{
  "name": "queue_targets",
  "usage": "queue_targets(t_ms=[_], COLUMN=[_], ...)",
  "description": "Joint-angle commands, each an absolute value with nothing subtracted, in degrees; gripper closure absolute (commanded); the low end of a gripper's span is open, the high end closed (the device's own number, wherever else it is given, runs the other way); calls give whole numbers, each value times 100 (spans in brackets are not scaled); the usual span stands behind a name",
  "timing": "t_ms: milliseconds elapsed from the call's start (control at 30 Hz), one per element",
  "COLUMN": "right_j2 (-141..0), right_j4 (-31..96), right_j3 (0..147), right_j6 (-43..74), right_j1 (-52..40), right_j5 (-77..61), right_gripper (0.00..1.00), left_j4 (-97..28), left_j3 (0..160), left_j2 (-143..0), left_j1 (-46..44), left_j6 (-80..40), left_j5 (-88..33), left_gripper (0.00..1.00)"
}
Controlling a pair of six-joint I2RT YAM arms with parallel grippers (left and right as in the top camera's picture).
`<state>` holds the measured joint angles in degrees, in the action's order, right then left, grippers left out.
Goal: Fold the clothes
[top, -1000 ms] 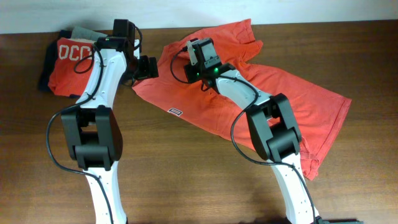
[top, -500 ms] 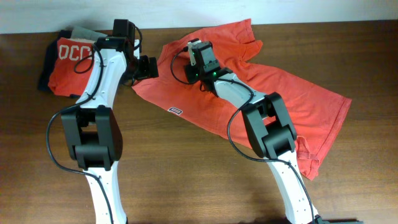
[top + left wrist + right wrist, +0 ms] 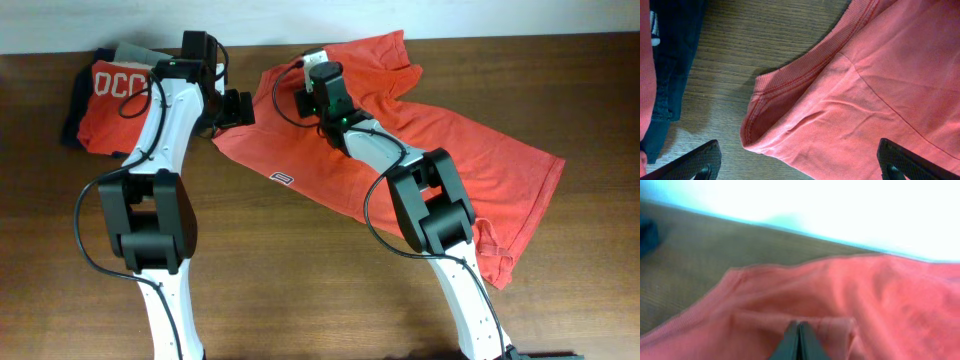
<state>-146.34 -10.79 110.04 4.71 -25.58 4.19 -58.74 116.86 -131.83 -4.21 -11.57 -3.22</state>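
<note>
Part of the brown wooden table (image 3: 300, 300) is covered by the coral-red T-shirt (image 3: 450, 150), which lies spread and rumpled, running slantwise from the far middle toward the near right. Left of the shirt, at the far edge, sits a folded pile of clothes (image 3: 105, 95): a red piece with white letters on top of dark and grey ones. Both arms reach away from their near-side bases to the shirt's far left part. The left gripper (image 3: 800, 165) is spread wide over the shirt's ribbed left edge, one finger to either side; whether they touch the cloth cannot be told. The right gripper (image 3: 799, 340), blurred, is closed and empty above the shirt. A small rectangular label (image 3: 282, 179) shows near the shirt's left hem.
</note>
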Motion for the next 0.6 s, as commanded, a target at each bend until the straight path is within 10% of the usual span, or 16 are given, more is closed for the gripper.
queue_targets(t_ms=[0, 267, 567], right_j2=[-14713, -14577, -14381], right_j4=[-1503, -1931, 2919], right_j3=[11080, 11636, 14394], right_j6=[534, 469, 471], right_j1=[-2512, -2196, -1970], right_j5=[1048, 1173, 113], right_gripper=[96, 95, 86], left_j4=[-5878, -5878, -5878], left_j3=[11703, 11703, 11703], left_j2=[-13168, -13168, -13168], left_j1=[-434, -434, -434], left_j6=[-1107, -1105, -1107], left_j5=[-364, -364, -364], left_gripper=[1, 1, 1])
